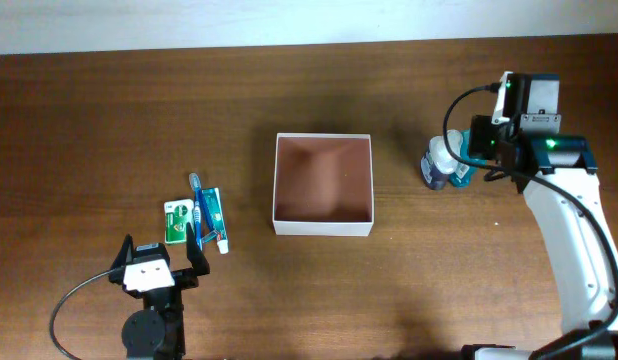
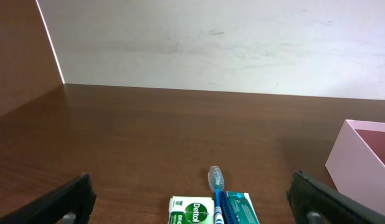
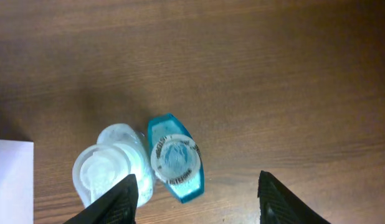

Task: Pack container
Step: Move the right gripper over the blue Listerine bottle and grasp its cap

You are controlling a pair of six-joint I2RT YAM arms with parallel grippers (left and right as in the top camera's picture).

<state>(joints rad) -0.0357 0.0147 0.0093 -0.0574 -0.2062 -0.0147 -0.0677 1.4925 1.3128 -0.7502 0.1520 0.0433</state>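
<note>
Dark wood-grain table (image 1: 109, 120). Left gripper (image 1: 161, 256) sits low at the near edge, fingers spread and empty, facing flat cartons (image 1: 176, 222) and a toothbrush (image 1: 198, 200). Square, thin-walled white container (image 1: 324, 228) with a reddish-brown inside stands mid-table. Right gripper (image 3: 197, 198) points down, spread above an oval teal bottle (image 3: 175, 158) beside a dark bottle (image 3: 111, 171) with a white cap.

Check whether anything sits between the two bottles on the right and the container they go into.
Nothing visible does. The blue bottle and the dark, white-capped bottle stand side by side just right of the container, with only bare table between them and its near wall. The right gripper hangs open right above them.
</note>
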